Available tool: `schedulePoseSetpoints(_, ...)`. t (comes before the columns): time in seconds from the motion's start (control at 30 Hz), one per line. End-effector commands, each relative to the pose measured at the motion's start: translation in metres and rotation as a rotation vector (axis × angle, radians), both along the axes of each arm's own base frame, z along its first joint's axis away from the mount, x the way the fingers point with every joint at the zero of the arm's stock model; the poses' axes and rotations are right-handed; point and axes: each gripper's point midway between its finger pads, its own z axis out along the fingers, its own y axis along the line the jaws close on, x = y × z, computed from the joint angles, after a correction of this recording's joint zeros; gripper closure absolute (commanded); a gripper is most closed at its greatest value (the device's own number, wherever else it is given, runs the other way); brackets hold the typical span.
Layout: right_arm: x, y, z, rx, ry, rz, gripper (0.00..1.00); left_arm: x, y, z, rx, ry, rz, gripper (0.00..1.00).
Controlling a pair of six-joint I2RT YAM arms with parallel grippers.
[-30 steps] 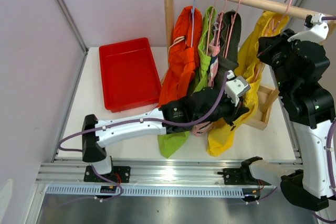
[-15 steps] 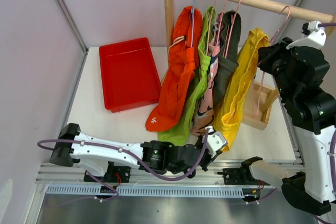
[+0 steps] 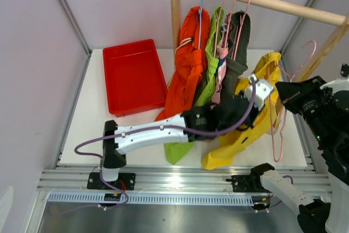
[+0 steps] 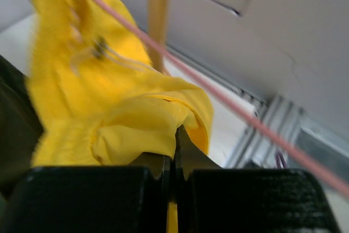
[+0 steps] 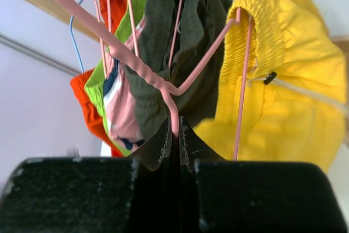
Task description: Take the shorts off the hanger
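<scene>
Progress is slight: by the right edge of the desk (image 3: 92, 102) my right gripper (image 5: 175, 132) clamps the pink hanger (image 5: 109, 40), off the rail (image 3: 272, 3), my left gripper (image 4: 173, 145) pinches the yellow shorts (image 3: 229, 154) draped on it, and four other pairs (image 3: 188, 64) hang waiting.

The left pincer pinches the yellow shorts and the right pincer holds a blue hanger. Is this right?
Not fully. The hanger in the right pincer is pink, not blue; the right wrist view shows it clamped there. The left pincer does pinch the yellow shorts.
</scene>
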Motion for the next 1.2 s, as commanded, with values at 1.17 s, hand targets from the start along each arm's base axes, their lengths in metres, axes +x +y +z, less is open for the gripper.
schedulePoseSetpoints(1.17, 0.158, -0.091, 0.004, -0.123, 0.016, -0.298, 1.0, 0.001, 0.368, 0.108, 0.123, -0.137, 0.441, 1.0)
